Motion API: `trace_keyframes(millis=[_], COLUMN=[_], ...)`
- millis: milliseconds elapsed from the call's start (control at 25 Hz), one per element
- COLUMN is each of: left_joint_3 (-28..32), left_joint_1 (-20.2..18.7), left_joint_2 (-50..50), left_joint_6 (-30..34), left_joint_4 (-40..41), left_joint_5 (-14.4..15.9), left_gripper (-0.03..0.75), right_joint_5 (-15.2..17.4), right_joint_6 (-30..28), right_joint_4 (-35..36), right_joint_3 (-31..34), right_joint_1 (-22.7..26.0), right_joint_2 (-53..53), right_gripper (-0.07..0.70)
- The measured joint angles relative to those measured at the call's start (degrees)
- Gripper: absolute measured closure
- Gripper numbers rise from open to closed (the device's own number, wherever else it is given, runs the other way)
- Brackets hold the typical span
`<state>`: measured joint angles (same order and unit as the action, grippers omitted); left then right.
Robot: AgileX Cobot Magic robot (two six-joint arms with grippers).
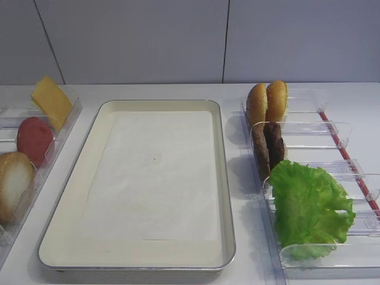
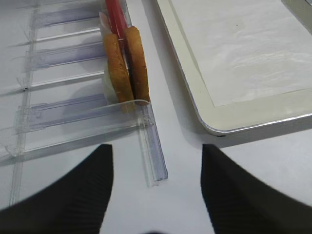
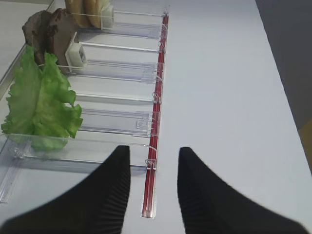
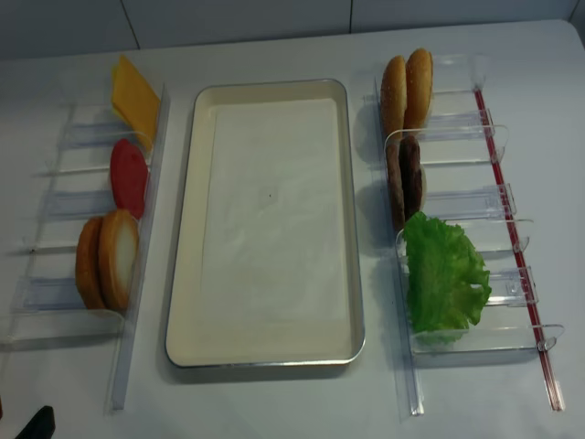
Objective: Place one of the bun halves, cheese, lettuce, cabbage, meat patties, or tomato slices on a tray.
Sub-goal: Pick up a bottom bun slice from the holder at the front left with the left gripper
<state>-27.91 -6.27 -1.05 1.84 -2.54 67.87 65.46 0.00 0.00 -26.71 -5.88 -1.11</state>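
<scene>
I find no readable text, label, brand, number or sign in any view: the tray [image 1: 225, 178] and its paper liner [image 1: 154, 172] are blank, and the clear racks [image 4: 475, 206] at 3 o'clock and [image 4: 82, 197] at 9 o'clock carry no markings.

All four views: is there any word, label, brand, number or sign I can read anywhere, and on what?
None. No readable text in any view.
The tray and its paper liner are blank.
The clear racks carry no print; the red strip along the right rack is plain.
The food carries no labels.
</scene>
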Motion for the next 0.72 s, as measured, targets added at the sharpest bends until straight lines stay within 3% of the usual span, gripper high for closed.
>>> trace_keyframes(millis=[360, 720], left_joint_3=[-1.90, -12.66], left_joint_1=[0.00, 0.00], left_joint_2=[0.65, 22.95], left_joint_6=[-0.11, -2.98], left_joint_4=[0.00, -2.56], left_joint_5=[0.00, 0.00], left_gripper=[0.340, 0.340], right_joint_5=[0.00, 0.00], right_joint_6=[0.00, 0.00], right_joint_4=[0.00, 0.00], right_joint_3=[0.00, 0.00], right_joint_1=[0.00, 0.00], right_joint_2=[0.00, 0.00], right_gripper=[0.423, 0.426])
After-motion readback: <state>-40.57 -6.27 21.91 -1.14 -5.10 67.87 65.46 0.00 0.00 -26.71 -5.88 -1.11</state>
